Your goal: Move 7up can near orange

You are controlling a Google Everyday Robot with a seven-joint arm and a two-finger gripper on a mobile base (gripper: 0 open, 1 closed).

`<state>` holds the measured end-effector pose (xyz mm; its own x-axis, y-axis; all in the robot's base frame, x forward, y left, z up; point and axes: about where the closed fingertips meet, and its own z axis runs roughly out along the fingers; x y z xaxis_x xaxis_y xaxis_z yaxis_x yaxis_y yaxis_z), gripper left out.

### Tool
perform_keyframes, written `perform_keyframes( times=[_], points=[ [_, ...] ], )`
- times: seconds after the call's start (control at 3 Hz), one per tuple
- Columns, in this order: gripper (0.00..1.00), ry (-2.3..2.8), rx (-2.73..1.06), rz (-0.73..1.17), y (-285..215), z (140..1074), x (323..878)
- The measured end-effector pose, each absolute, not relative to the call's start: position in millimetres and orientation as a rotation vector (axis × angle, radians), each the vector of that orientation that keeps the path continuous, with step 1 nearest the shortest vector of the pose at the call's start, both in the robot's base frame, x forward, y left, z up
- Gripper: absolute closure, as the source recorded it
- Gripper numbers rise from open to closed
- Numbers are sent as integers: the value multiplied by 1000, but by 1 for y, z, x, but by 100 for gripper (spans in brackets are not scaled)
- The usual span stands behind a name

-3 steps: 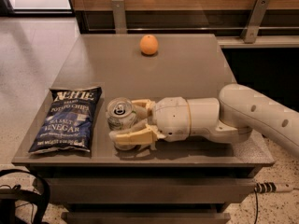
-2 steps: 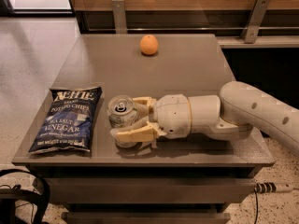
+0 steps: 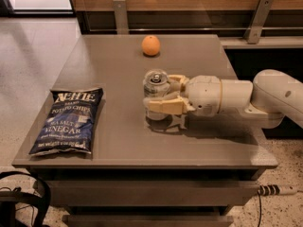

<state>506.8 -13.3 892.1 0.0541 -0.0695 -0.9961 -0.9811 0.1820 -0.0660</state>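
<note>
The silver-white 7up can [image 3: 155, 85] stands upright near the middle of the grey table [image 3: 113, 65], its pull-tab top showing. My gripper [image 3: 159, 91] reaches in from the right and is shut on the can, one cream finger [image 3: 163, 105] on its near side and the other [image 3: 177, 79] on its far side. The orange [image 3: 151, 45] sits at the back of the table, straight beyond the can and about a can's height away from it. I cannot tell whether the can rests on the table or hangs just above it.
A blue chip bag [image 3: 68, 122] lies flat at the front left of the table. My white arm [image 3: 265, 96] stretches over the table's right side. A wall rail with metal brackets [image 3: 258, 13] runs behind the table. Black straps [image 3: 19, 197] lie on the floor at the lower left.
The gripper has carried the can to the right and farther back, from beside the chip bag toward the orange. The orange and the bag have not moved.
</note>
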Motion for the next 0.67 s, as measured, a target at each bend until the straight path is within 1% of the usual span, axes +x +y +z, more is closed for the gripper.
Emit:
perform_keyframes(
  times=[0.67],
  points=[
    [100, 1367, -1088, 866, -88, 911, 589]
  ],
)
